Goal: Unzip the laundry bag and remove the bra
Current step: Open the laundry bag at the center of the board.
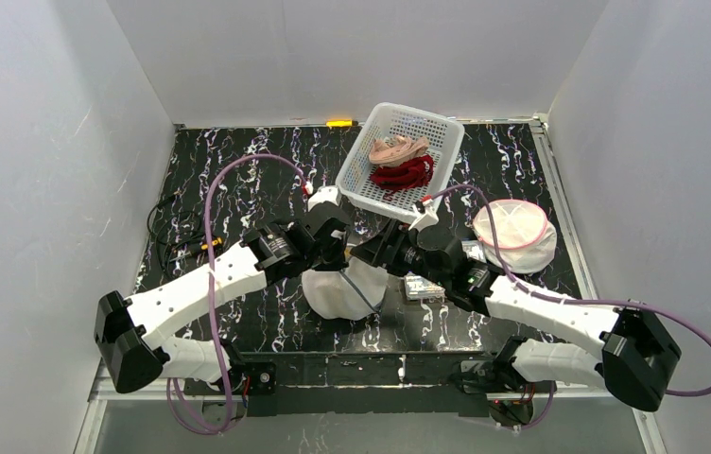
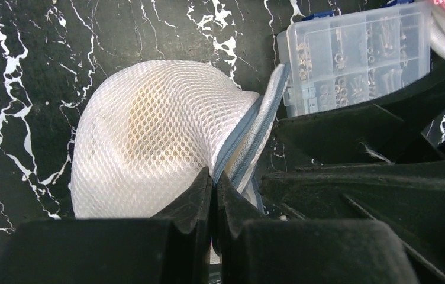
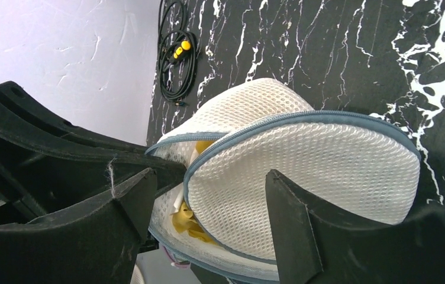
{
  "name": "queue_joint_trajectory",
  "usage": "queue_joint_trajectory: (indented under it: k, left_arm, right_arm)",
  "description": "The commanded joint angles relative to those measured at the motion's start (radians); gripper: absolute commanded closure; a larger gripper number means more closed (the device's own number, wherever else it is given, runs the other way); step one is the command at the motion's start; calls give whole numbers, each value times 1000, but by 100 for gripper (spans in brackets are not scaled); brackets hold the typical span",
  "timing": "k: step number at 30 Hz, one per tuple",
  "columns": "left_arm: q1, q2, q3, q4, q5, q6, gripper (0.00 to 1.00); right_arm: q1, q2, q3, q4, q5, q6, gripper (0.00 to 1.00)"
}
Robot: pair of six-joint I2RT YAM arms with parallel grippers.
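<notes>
Zip part open; yellow bra not yet out of laundry bag.
The left gripper pinches the zip edge; right gripper spread open, straddling the mesh.

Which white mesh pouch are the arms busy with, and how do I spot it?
On the black marbled table, look just in front of the white plastic basket, mid-table. There sits a domed white mesh laundry bag. Unlike the pink-rimmed mesh bag to its right, its zip is grey-blue and partly open, with yellow fabric showing inside.
</notes>
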Motion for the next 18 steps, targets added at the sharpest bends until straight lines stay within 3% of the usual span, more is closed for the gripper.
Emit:
queue_joint_trajectory:
  k: [1, 12, 18]
  left_arm:
    - [-4, -40, -13, -13, -57, -87, 100]
    - [-2, -112, -114, 152, -15, -163, 100]
    - [-2, -140, -150, 210, 14, -176, 100]
  right_arm:
    - [8, -69, 73, -115, 76, -6, 26]
    - [13, -3, 143, -170, 42, -11, 29]
    - [19, 59, 178, -181, 23, -9, 39]
